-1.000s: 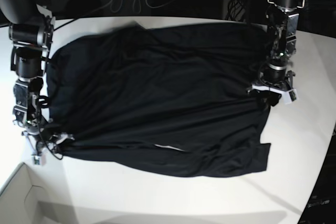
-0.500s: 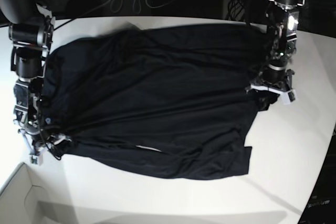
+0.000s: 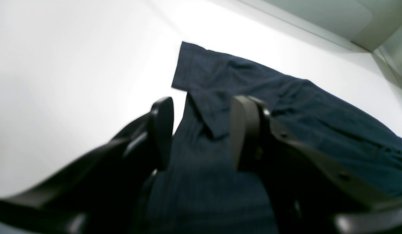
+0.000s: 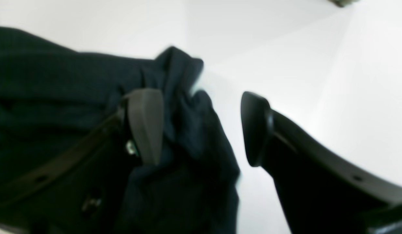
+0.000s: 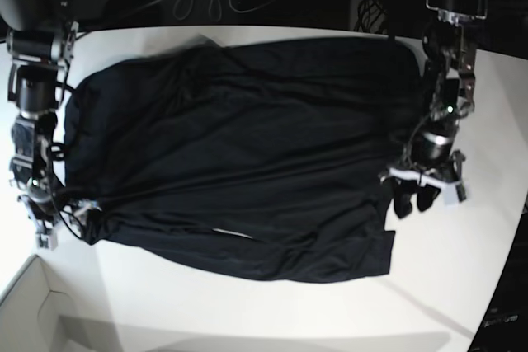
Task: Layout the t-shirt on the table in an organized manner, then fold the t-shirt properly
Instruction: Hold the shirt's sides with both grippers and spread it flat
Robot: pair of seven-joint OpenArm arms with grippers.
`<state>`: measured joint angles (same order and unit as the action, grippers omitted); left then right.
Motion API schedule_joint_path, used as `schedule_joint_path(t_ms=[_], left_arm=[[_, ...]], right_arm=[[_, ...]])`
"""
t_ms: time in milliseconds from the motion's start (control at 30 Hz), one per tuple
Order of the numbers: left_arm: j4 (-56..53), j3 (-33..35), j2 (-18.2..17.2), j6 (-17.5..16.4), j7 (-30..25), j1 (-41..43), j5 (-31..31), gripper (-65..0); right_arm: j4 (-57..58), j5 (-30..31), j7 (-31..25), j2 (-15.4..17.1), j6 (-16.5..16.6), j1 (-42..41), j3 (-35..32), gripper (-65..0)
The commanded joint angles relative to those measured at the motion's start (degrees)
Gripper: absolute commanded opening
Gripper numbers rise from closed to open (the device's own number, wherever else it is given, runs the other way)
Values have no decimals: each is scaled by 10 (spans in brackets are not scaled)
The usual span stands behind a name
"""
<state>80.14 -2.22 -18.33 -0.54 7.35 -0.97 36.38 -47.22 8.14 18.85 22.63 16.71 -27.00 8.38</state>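
Base view: the t-shirt (image 5: 239, 154) lies spread across the table (image 5: 462, 286), wrinkled, filling most of the upper and middle tabletop. One sleeve (image 5: 388, 245) points toward the near edge on the view's right. The left gripper (image 5: 417, 197) sits at the shirt's right-hand border, just above that sleeve. The right gripper (image 5: 62, 220) sits at the shirt's left-hand lower corner, where the fabric bunches. The corner of a white box (image 5: 33, 311) shows at the lower left.

Left wrist view: the left gripper (image 3: 201, 133) stands partly open, its two dark fingers (image 3: 162, 130) apart with a clear gap. Fabric of the t-shirt (image 3: 285, 110) lies under and between the fingers; neither pad presses it, so nothing is clamped. The sleeve (image 3: 201, 71) extends flat beyond the fingertips onto the table (image 3: 58, 81).

Right wrist view: the right gripper (image 4: 201, 126) stands wide open. A bunched corner of the t-shirt (image 4: 188, 130) lies against the one finger (image 4: 145, 123); the other finger (image 4: 256, 130) is clear of the cloth, over bare table (image 4: 317, 81). No fabric is gripped.
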Motion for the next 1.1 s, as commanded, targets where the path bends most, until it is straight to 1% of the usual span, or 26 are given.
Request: schedule_joint_path(t_ms=[0, 67, 167, 267, 333, 467, 600, 767, 800, 867, 1000, 1033, 1067], left_arm=[[-15, 5, -4, 2, -12, -27, 0, -372], [-70, 31, 2, 4, -12, -68, 0, -372], [-162, 67, 5, 3, -13, -123, 0, -372], [-223, 92, 24, 3, -14, -163, 0, -368], [-251, 97, 31, 2, -14, -183, 0, -365], [-288, 99, 50, 2, -15, -203, 0, -365], [-310, 99, 61, 2, -15, -211, 0, -368], [-328, 99, 64, 2, -15, -212, 0, -372], [-328, 99, 64, 2, -15, -212, 0, -383], [-327, 98, 64, 2, -16, -211, 1, -443], [-316, 95, 64, 2, -17, -212, 6, -635], [-308, 95, 64, 2, -17, -213, 6, -650], [-299, 95, 64, 2, -17, -218, 6, -650]], right_arm=[[-33, 5, -10, 11, 2, 3, 15, -267], [-85, 4, -10, 9, 2, 33, 26, -267], [-152, 3, -10, 9, 2, 76, 25, -268], [-200, 3, -10, 8, 2, 115, 27, -268], [-224, 3, -10, 8, 2, 135, 27, -268], [-257, 3, -9, 8, 2, 169, 27, -268], [-281, 3, -9, 8, 2, 196, 28, -268], [-295, 3, -9, 8, 2, 213, 28, -268], [-296, 3, -9, 8, 2, 216, 28, -268], [-296, 3, -9, 8, 2, 219, 28, -268], [-296, 3, -9, 8, 2, 222, 28, -269], [-296, 3, -9, 7, 2, 227, 28, -269], [-296, 3, -9, 7, 2, 231, 28, -269]])
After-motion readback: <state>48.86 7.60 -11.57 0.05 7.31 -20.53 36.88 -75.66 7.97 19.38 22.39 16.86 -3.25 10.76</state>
